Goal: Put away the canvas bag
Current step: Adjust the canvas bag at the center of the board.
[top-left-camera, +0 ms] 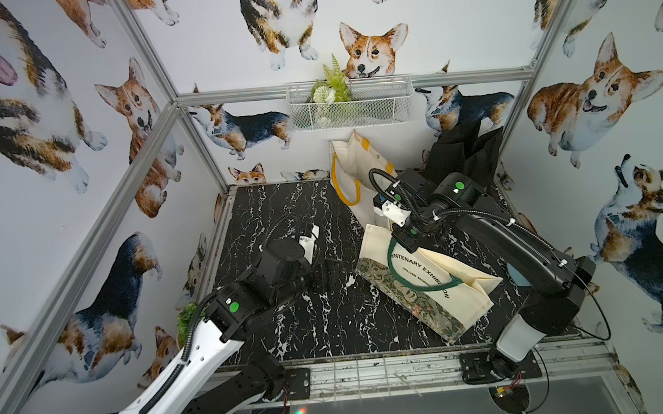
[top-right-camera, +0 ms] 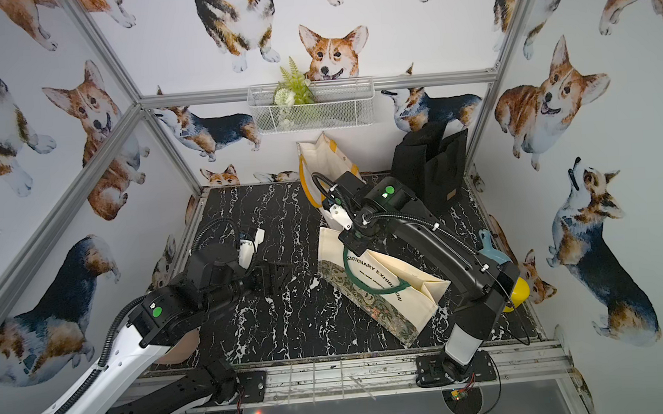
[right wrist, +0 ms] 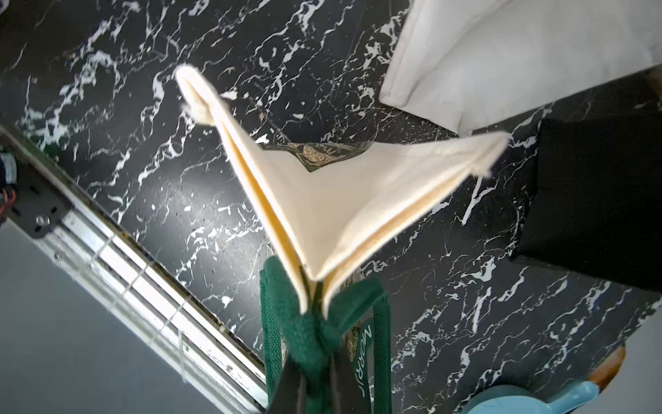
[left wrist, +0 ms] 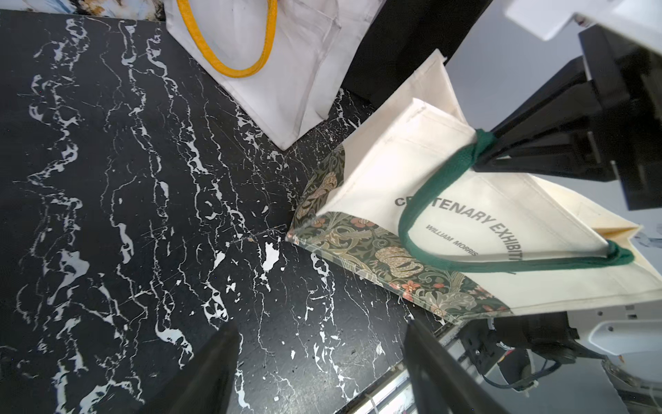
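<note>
Canvas bag [top-left-camera: 425, 289] stands tilted on the right half of the black marble worktop [top-left-camera: 289, 321], near its front edge, with its green handle [left wrist: 440, 179] clamped in the closed right gripper [left wrist: 483, 150] at the bag's upper rim, while the left gripper [left wrist: 320, 322], jaws spread, hangs over the worktop's middle, apart from the bag.

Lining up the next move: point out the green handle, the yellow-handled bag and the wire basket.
green handle [left wrist: 460, 159]: left wrist view, on the strap over the cream cloth.
yellow-handled bag [top-left-camera: 349, 157]: in a top view, on its cream cloth.
wire basket [top-left-camera: 379, 103]: in a top view, on its mesh front wall.
</note>
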`<state>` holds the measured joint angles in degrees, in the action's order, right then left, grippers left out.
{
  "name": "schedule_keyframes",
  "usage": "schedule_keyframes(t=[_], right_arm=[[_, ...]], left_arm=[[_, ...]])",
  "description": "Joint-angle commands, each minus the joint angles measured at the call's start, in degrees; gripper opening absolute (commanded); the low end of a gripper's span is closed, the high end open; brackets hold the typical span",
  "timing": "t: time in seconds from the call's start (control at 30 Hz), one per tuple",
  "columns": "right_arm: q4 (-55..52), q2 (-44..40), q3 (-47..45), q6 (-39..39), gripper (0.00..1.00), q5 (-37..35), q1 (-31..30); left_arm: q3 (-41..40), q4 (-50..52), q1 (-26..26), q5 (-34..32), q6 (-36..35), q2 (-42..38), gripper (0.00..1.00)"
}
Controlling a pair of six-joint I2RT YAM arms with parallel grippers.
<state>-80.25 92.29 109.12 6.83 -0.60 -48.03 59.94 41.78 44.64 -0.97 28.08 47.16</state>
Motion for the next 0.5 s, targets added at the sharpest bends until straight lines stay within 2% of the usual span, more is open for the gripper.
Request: schedule_keyframes(t=[0.0,0.13,0.17,0.23,0.47], right_arm=[[0.17,-5.09,-3.33,17.07,0.0,5.46,-0.96],[5.63,-12.4,-9.91,26.27,0.0,10.76,-1.04],[4.18,-12.29,-9.97,26.55,0.0,11.6,-1.02],[-3.31,-10.04,-11.68,31.98,0.0,10.83,-2.11],[-1.46,-11.31,-17.08,30.04,0.0,11.2,-3.03]], left_arm=[[-4.38,-9.47,-0.07,10.94,-0.9,-2.97,0.77],[-5.82,-10.75,-0.06,13.16,-1.55,-3.62,0.78],[-5.95,-10.84,-0.08,13.11,-1.61,-3.8,0.78],[-6.27,-10.93,-0.04,13.1,-1.71,-4.15,0.78],[-7.54,-12.02,-0.07,13.62,-0.97,-4.57,0.78]])
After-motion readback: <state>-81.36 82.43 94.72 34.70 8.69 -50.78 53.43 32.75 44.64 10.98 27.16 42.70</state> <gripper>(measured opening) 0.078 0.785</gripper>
